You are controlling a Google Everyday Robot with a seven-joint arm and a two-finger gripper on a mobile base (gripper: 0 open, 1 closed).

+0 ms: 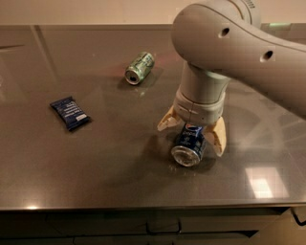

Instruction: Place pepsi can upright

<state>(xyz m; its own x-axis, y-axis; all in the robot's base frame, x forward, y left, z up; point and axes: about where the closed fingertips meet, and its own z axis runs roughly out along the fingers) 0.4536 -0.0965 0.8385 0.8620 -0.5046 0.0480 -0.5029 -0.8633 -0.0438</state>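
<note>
The pepsi can point(187, 149) lies on its side, at 5 o'clock from the green can point(139, 68). The gripper point(192, 131) straddles it, fingers spread open; I judge that grasping and uprighting remain.

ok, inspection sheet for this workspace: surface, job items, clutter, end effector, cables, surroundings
Surface: dark glossy countertop, glare patches.
Job's things: pepsi can not upright, tipped over, silver end toward the camera.
Clutter: green can on its side, far centre; dark blue snack packet lying flat, left.
Grippers: end effector down over the pepsi can, fingers spread either side, open.
Cables: none seen; dark curved thing below the counter edge, far right, is a drawer handle.
Surroundings: pale wall behind; cabinet fronts below.
</note>
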